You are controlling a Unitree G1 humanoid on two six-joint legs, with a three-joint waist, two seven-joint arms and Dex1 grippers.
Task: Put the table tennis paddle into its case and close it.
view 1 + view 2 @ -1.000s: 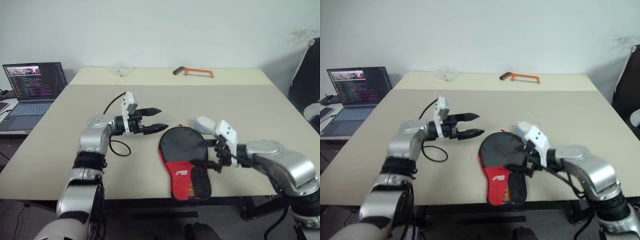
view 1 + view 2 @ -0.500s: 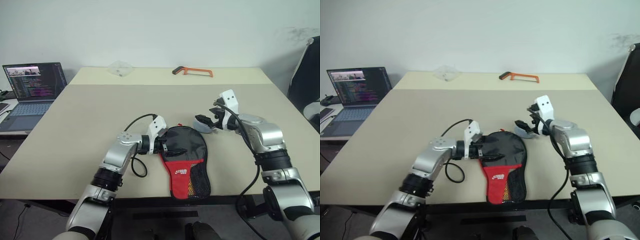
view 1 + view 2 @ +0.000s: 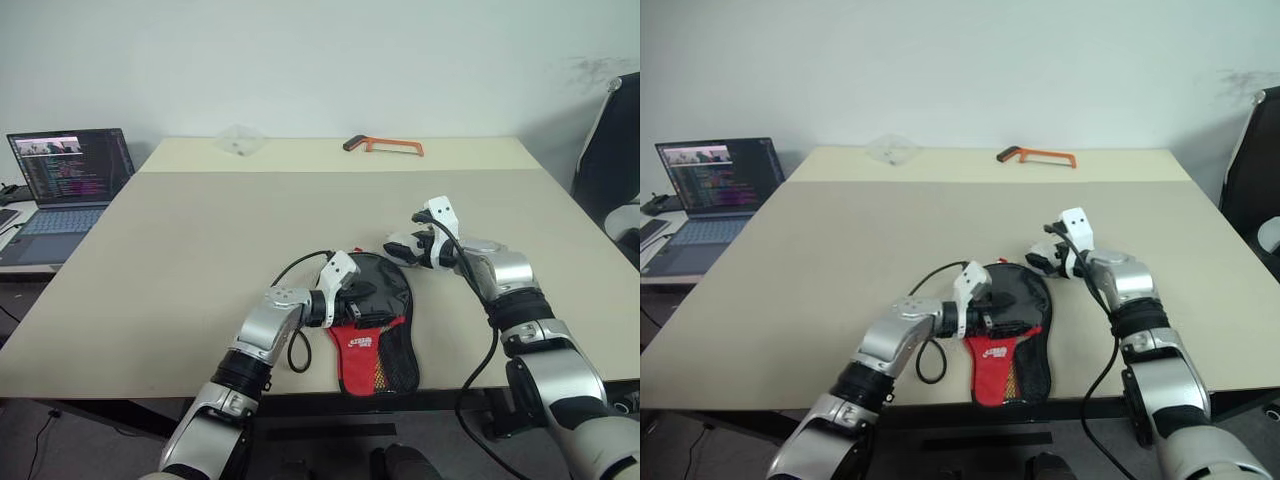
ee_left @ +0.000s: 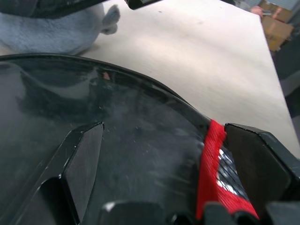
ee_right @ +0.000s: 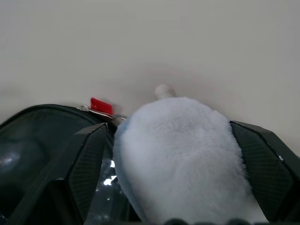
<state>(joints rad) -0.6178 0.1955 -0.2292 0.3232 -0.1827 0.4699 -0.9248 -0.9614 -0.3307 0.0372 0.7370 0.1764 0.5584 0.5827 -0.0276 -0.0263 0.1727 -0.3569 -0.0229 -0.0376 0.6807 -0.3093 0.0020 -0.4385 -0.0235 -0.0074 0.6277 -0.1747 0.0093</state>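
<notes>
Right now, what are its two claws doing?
Left gripper: open, fingers astride the case top.
Right gripper: open, plush charm between its fingers.

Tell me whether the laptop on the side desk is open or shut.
Open. The laptop has its lid raised, the lit screen showing lines of text, and the keyboard lying flat in front of it.

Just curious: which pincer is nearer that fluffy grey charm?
Right. The right pincer straddles the plush charm; the left pincer sits over the case, on its dark top.
</notes>
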